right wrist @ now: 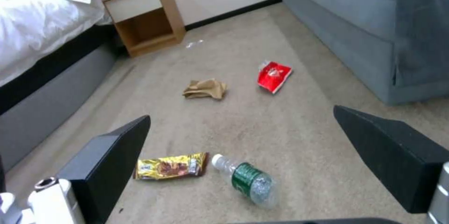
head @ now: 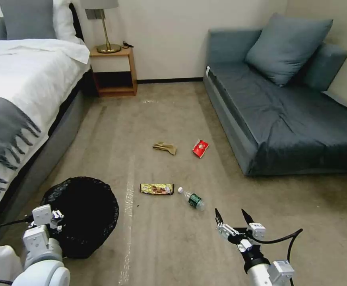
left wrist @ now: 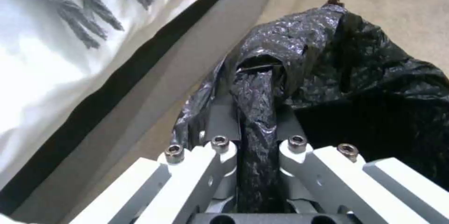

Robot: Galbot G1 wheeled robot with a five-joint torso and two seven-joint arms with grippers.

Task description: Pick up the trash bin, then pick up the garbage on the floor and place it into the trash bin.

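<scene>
In the head view the trash bin (head: 86, 216) is held up off the carpet beside the bed (head: 22, 87), with the left end effector (head: 48, 222) at its near rim. The left wrist view shows that end effector (left wrist: 255, 112) clenched on the bin's black bag (left wrist: 327, 66). In the right wrist view the right end effector (right wrist: 243, 147) hangs released over the plastic bottle (right wrist: 245, 180) and gold-brown wrapper (right wrist: 172, 166), with the crumpled tan paper (right wrist: 205, 89) and red packet (right wrist: 273, 75) farther off.

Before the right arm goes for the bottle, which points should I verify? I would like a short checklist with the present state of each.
1. Left gripper shut on the trash bin rim: ok.
2. Right gripper open and empty: ok.
3. Bottle lying free on the carpet, apart from the gold wrapper: ok.
4. Bottle between the right gripper's fingers: not ok, it lies ahead.
5. Bin opening facing up: cannot tell.
6. Crumpled paper and red packet clear of the path: ok.
</scene>
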